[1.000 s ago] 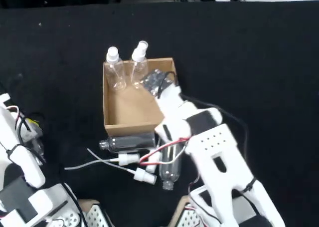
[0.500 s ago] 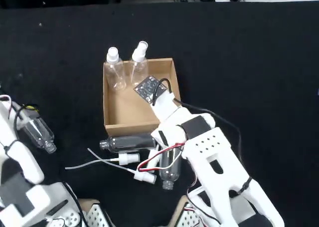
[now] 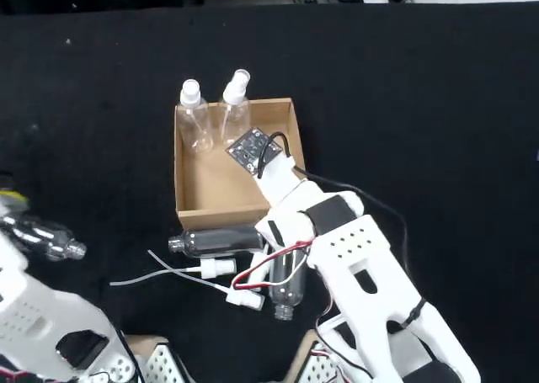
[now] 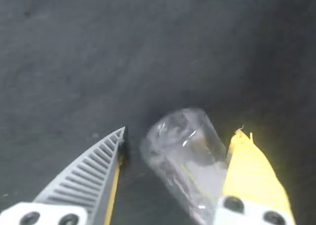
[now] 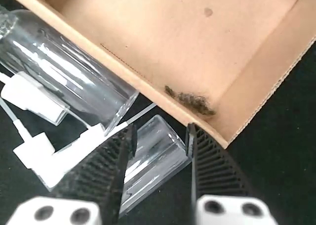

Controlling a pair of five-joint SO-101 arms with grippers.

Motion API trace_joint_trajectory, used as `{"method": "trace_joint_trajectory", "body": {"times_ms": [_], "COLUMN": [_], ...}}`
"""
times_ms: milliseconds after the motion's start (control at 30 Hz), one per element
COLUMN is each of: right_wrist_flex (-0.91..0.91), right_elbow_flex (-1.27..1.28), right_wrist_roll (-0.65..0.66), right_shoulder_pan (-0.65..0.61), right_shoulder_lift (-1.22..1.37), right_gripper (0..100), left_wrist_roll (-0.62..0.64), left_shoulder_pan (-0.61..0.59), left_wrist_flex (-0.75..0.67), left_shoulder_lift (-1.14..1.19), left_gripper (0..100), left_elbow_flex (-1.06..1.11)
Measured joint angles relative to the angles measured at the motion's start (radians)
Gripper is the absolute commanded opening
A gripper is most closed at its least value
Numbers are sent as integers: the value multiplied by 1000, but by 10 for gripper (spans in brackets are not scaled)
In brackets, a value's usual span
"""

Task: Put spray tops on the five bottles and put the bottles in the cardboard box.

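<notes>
The cardboard box (image 3: 181,168) lies open at mid-table, and two clear bottles (image 3: 195,120) (image 3: 234,112) with white spray tops stand at its far wall. My left gripper (image 4: 180,136) is open around an uncapped clear bottle (image 4: 185,158) (image 3: 44,236), low over the cloth at the table's left edge. My right gripper (image 5: 160,136) is part open above another uncapped bottle (image 5: 150,160) (image 3: 286,286) lying just outside the box's near wall (image 5: 133,79). A third uncapped bottle (image 3: 217,240) (image 5: 64,69) lies along that wall. Three loose spray tops (image 3: 216,268) (image 3: 244,298) rest beside it.
Black cloth covers the table. The right arm (image 3: 358,257) stretches from the near edge to the box's near right corner, and red and white wires hang over the lying bottles. The spray tops' thin dip tubes (image 3: 139,278) trail leftward on the cloth.
The left arm has swung its bottle left and back toward the near edge. The right gripper has barely moved, staying over the lying bottle.
</notes>
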Motion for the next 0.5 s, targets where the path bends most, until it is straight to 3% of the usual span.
{"method": "trace_joint_trajectory", "body": {"times_ms": [267,500], "right_wrist_flex": [0,0], "right_elbow_flex": [0,0], "right_wrist_roll": [0,0], "right_shoulder_pan": [0,0], "right_shoulder_lift": [0,0], "right_gripper": [145,145], "left_wrist_roll": [-253,-473], "left_shoulder_pan": [-130,-103], "left_wrist_flex": [54,305], "left_shoulder_lift": [0,0], "left_gripper": [295,295], "left_elbow_flex": [-78,-377]}}
